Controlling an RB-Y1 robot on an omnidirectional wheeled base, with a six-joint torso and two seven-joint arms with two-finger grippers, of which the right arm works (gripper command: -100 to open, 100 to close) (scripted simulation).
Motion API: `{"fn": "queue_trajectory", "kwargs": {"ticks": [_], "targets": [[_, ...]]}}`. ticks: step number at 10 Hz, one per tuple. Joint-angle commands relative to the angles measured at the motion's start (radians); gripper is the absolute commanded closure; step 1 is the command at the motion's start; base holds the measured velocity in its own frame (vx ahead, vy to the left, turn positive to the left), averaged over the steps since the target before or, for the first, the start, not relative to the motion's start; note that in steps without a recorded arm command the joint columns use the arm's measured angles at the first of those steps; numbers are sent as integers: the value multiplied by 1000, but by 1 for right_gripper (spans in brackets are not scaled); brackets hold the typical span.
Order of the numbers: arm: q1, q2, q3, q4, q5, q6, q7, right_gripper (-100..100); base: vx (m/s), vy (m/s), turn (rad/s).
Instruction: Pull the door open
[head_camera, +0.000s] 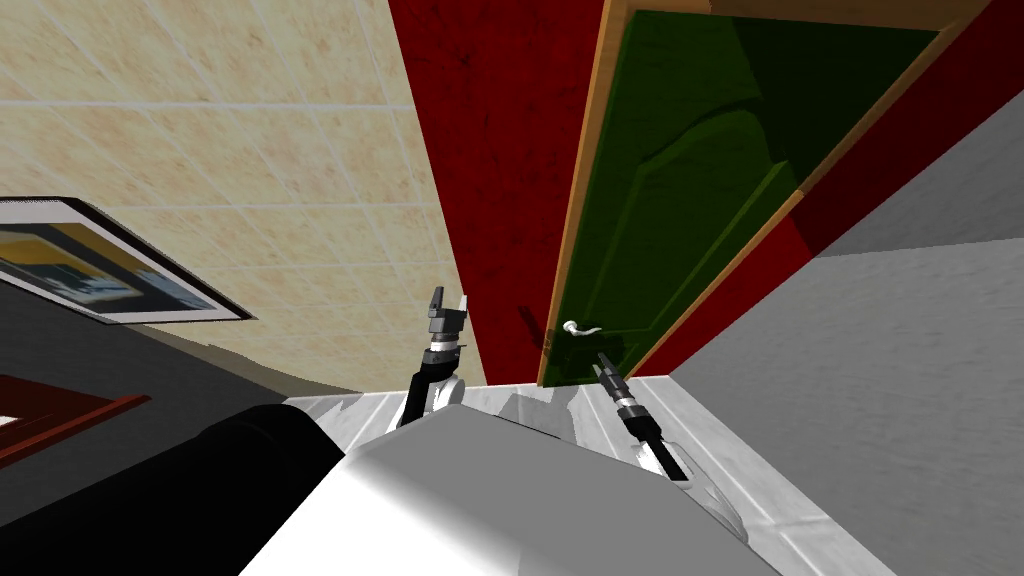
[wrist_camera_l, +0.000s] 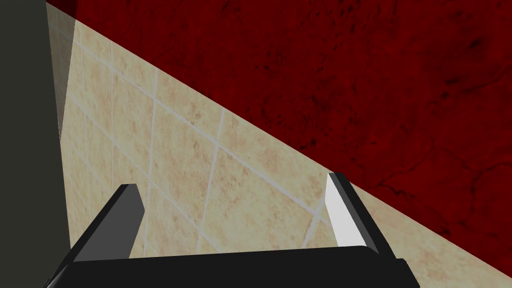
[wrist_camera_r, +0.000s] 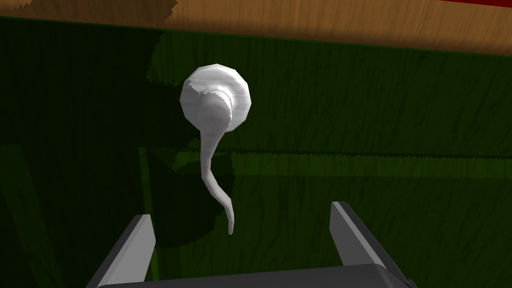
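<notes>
A dark green door (head_camera: 680, 200) in a light wooden frame (head_camera: 580, 210) stands in a red wall. Its pale grey lever handle (head_camera: 580, 328) sits near the frame edge. My right gripper (head_camera: 603, 368) points at the door just below the handle. In the right wrist view the right gripper (wrist_camera_r: 242, 227) is open, and the lever handle (wrist_camera_r: 212, 145) tapers from its round rose down to a tip that hangs between the two fingers, a little ahead of them and touching neither. My left gripper (head_camera: 449, 303) is raised to the left of the door, open, with nothing in it (wrist_camera_l: 235, 210).
The red wall (head_camera: 490, 160) runs left of the door frame, beside beige tiles (head_camera: 220, 120). A grey wall (head_camera: 900, 350) closes in on the right. A framed picture (head_camera: 90, 265) hangs at the far left.
</notes>
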Motion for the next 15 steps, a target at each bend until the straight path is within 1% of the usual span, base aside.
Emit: {"fn": "queue_trajectory", "kwargs": {"ticks": [1,3,4,5,7,9,10,11,12,13,14,15], "targets": [[-10,-5,0,32,4,-11,-7,-100,74,-36,51],[-24,-15,1,72,10,-21,-20,-100,98,-51,76],[-23,-11,0,67,8,-21,-14,-100,43,-26,20],[-47,18,-2,78,7,0,12,-100,77,-19,84],[-80,63,-5,90,5,35,53,-100,176,-63,84],[-80,63,-5,90,5,35,53,-100,97,-44,4],[-105,97,-7,100,3,60,83,-100,105,-77,18],[-118,114,-8,104,2,73,98,-100,168,-84,39],[-125,124,-9,107,1,81,108,-100,162,-65,9],[-123,112,-8,110,1,72,95,-100,67,-28,7],[-123,112,-8,110,1,72,95,100,-9,3,-2],[-123,112,-8,110,1,72,95,100,-24,10,-8]]}}
